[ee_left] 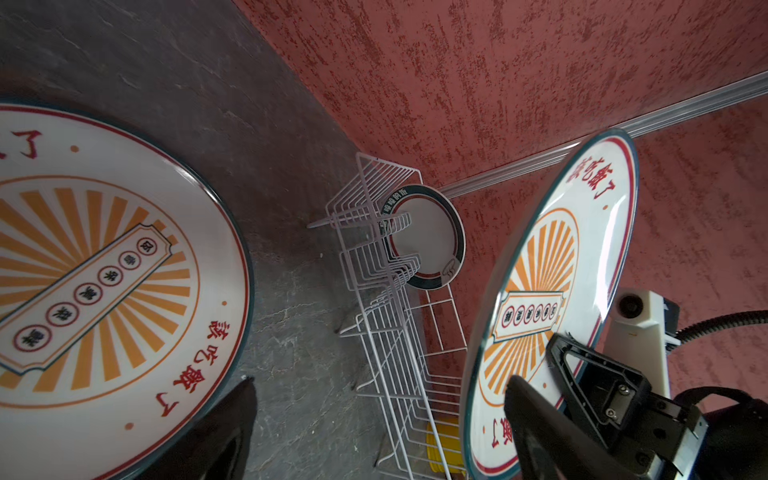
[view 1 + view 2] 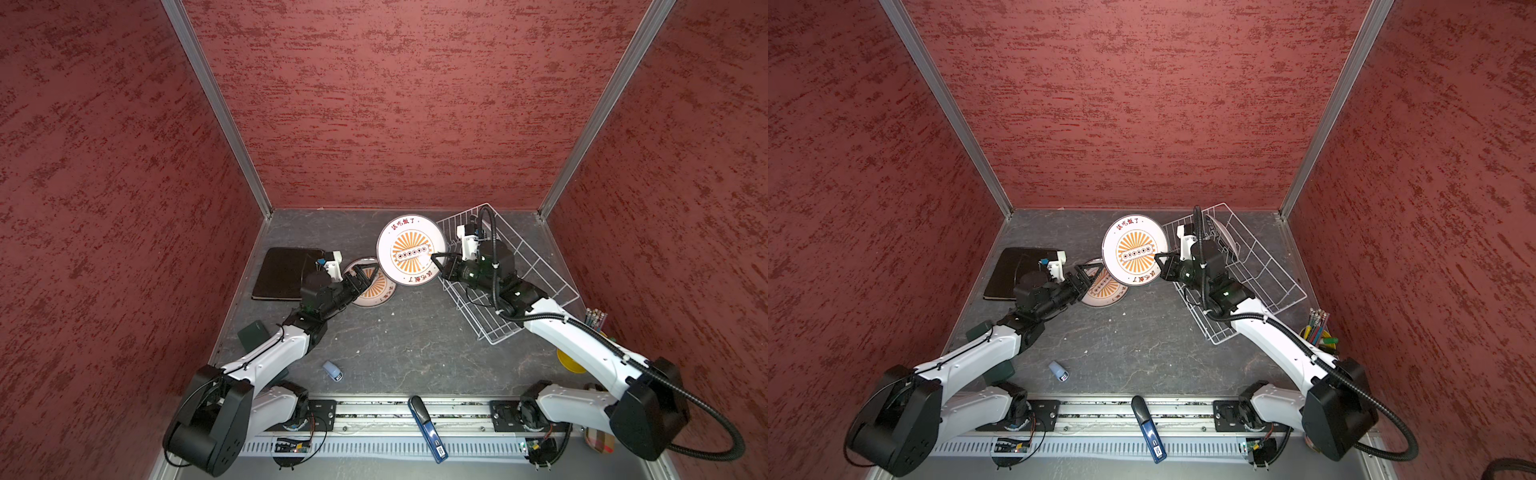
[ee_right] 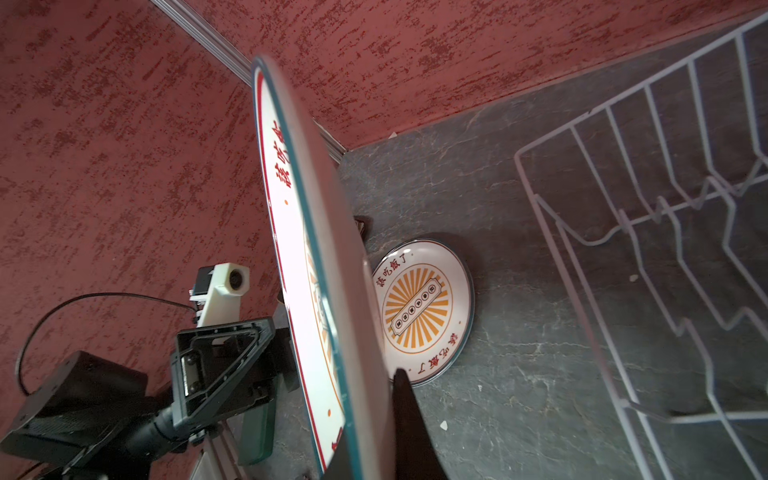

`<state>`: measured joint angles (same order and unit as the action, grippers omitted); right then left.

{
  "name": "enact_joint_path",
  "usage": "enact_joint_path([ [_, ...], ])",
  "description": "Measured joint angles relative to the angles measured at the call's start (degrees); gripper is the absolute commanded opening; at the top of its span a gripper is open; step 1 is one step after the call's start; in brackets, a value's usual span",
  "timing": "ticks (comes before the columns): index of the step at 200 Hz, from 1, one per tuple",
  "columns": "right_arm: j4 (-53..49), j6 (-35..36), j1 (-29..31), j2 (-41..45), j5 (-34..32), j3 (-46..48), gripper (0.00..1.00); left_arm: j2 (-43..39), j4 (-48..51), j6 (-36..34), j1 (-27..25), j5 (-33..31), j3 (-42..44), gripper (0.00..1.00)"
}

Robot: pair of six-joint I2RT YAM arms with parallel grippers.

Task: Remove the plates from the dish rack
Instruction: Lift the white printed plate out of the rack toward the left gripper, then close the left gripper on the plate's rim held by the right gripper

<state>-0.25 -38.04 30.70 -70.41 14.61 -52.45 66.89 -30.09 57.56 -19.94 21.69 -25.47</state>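
Centre frame, right gripper (image 2: 436, 259) clamps round white orange-sunburst plate (image 2: 409, 249), out of white wire dish rack (image 2: 540, 266). Left gripper (image 2: 365, 276) apart over twin sunburst plate (image 2: 376, 293) on grey desk (image 2: 395, 340) beside dark brown square plate (image 2: 282, 272). Teal-rimmed round white plate (image 1: 428, 237) not yet unloaded.

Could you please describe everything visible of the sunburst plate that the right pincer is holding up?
The held plate is round, glossy white, ceramic-looking, with a teal edge, a red ring, red characters and an orange sunburst around a banner of circles. It hangs clear of the table, steeply tilted, beside the dish rack. The right pincer is shut on its rim; nothing else seems to touch it.
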Motion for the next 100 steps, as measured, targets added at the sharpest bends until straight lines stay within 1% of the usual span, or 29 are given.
enact_joint_path([
  [52, 2.23, -2.91, 0.00, -1.07, 2.93, 1.60, 0.00, 1.73, -6.86, 1.18, 0.02, 3.58, 0.42, 0.86],
  [79, 2.16, -3.82, 0.00, -1.62, 3.67, 1.97, 0.00, 1.73, -7.93, 1.18, 0.02, 4.02, 0.42, 0.83],
  [100, 3.19, -4.55, 0.00, -1.62, 4.55, 2.45, 0.00, 1.73, -8.22, 1.29, 0.02, 4.20, 0.42, 0.79],
])
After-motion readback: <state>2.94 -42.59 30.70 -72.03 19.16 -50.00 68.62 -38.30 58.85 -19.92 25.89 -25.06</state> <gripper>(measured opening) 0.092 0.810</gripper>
